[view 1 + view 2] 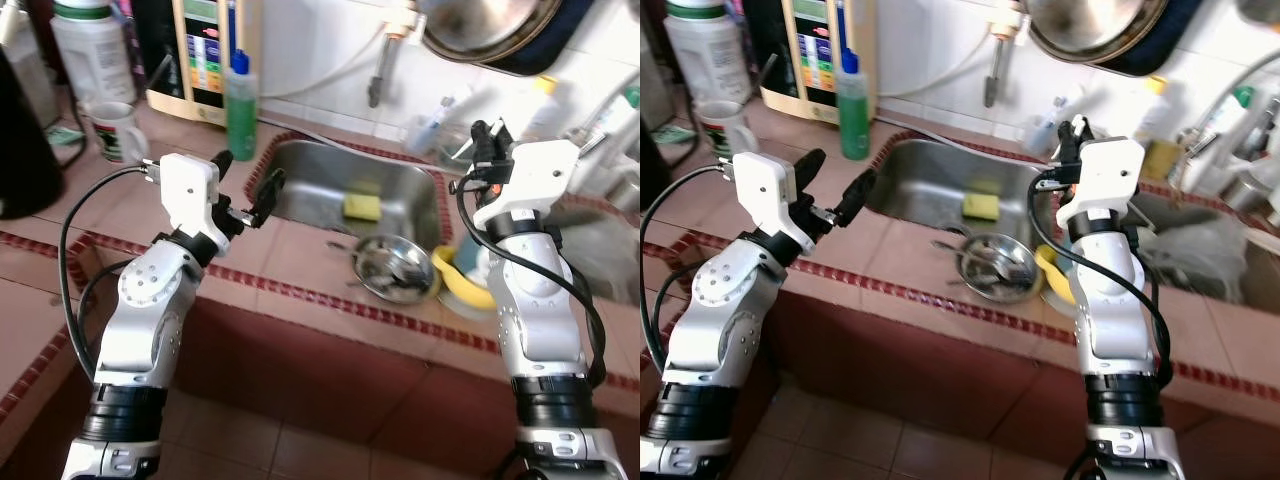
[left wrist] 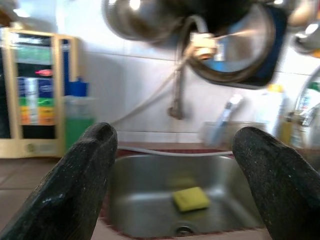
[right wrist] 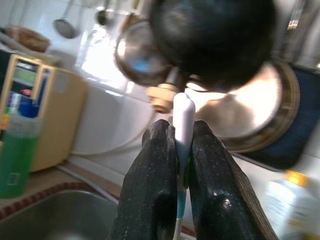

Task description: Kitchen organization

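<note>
Terracotta tabletop [image 1: 300, 270] runs under both your arms. Your right tool [image 3: 176, 165] is clamped on a thin white utensil handle [image 3: 183, 117], raised above the sink's right edge. Your left tool [image 1: 247, 185] gapes wide at the steel sink [image 1: 410, 195], which holds a yellow sponge [image 1: 362, 207]. On the sink's near rim sits a metal bowl [image 1: 392, 268] with cutlery inside; just beside it, a yellow bowl [image 1: 455, 285].

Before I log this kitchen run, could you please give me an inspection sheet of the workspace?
Surface: tiled counter with a steel sink.
Job's things: yellow sponge in the sink; metal bowl on the sink's front edge.
Clutter: green bottle, mug.
Grippers: left pincer open over the counter; right pincer shut on a thin white stick.
Cables: black, along both arms.
Surroundings: pans hang on the wall.
</note>
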